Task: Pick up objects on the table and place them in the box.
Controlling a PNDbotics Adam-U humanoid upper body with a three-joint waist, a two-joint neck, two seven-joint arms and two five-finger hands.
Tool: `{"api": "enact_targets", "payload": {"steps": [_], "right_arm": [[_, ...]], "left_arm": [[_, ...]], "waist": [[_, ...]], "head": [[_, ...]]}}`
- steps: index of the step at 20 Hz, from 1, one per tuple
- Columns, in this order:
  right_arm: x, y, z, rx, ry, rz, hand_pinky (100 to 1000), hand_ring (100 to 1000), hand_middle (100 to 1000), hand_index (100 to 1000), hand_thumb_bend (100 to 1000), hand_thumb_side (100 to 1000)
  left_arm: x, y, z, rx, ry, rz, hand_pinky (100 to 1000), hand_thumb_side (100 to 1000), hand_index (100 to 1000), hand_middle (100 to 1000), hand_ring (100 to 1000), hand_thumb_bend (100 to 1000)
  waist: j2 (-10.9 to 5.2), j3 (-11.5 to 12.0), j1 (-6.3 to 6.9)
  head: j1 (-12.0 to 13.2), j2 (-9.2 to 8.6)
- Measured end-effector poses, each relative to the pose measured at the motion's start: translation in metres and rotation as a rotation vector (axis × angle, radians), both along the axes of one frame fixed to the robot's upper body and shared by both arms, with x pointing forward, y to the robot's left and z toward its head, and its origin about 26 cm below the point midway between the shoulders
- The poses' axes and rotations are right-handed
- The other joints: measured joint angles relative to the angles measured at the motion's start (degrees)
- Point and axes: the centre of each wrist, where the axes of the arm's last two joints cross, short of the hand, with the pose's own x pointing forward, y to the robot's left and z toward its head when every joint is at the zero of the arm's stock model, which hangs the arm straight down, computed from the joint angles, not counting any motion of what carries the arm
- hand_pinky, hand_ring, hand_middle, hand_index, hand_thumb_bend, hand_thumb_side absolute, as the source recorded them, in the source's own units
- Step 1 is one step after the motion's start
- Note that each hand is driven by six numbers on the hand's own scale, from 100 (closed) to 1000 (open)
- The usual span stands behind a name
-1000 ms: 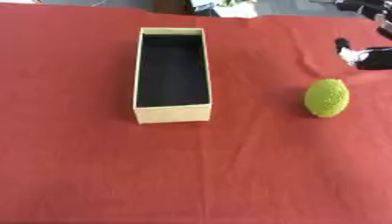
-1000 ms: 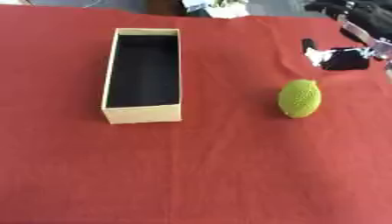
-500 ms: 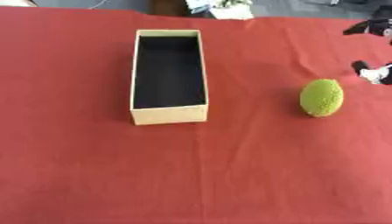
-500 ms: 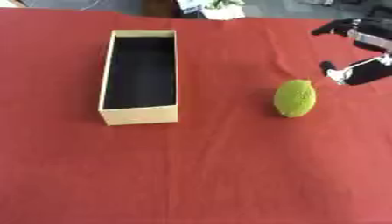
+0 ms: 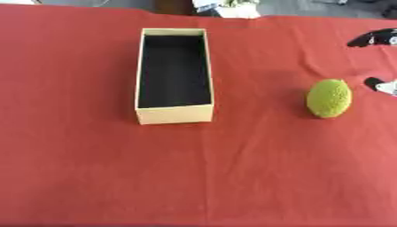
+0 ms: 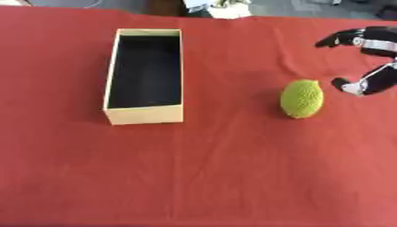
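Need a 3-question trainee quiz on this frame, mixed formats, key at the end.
1. True or false: the box already holds the green object.
2. Multiple choice: where is the right robot hand?
A. Inside the box
B. Open, just right of the green object, not holding it
C. Shut on the green object
3. Fill in: the cloth covering the table is ___.

Key: 1 false, the box interior shows only its dark bottom and the green object lies on the cloth to its right. 2 B. 3 red.
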Motion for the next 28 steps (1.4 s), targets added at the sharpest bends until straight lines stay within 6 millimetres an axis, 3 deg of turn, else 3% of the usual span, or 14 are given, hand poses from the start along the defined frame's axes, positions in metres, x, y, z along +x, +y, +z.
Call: {"api": "enact_targets", "payload": {"steps": [3, 4, 5, 15, 28], "right_arm": [[0.002, 0.002, 0.001, -0.018, 0.031, 0.016, 982, 970, 959, 1000, 201, 216], [0.003, 0.003, 0.001, -0.024, 0.037, 0.021, 982, 971, 961, 1000, 183, 303], [0.004, 0.004, 0.000, -0.030, 0.043, 0.028, 982, 970, 962, 1000, 185, 310], [0.013, 0.015, -0.004, -0.085, 0.021, 0.057, 972, 959, 954, 1000, 236, 199], [0.017, 0.014, -0.026, -0.056, 0.049, 0.047, 963, 955, 947, 1000, 192, 227]], "left_arm": [[-0.001, 0.000, -0.001, 0.001, 0.005, 0.000, 593, 721, 686, 847, 827, 194], [-0.001, 0.000, -0.001, 0.002, 0.005, -0.001, 593, 721, 686, 847, 827, 194], [0.000, 0.000, -0.001, 0.004, 0.006, -0.003, 593, 721, 686, 847, 827, 194], [0.000, 0.000, 0.000, 0.011, 0.008, -0.009, 593, 723, 685, 848, 828, 195], [0.001, -0.001, 0.002, 0.012, 0.005, -0.015, 592, 727, 685, 850, 830, 195]], "waist": [[-0.09, 0.0, 0.00], [-0.09, 0.0, 0.00], [-0.10, 0.0, 0.01], [0.05, 0.7, 0.02], [1.03, 1.1, 0.01]], "head": [[0.0, 0.03], [0.0, 0.04], [0.0, 0.04], [-1.2, 0.05], [-5.5, 0.95]]}}
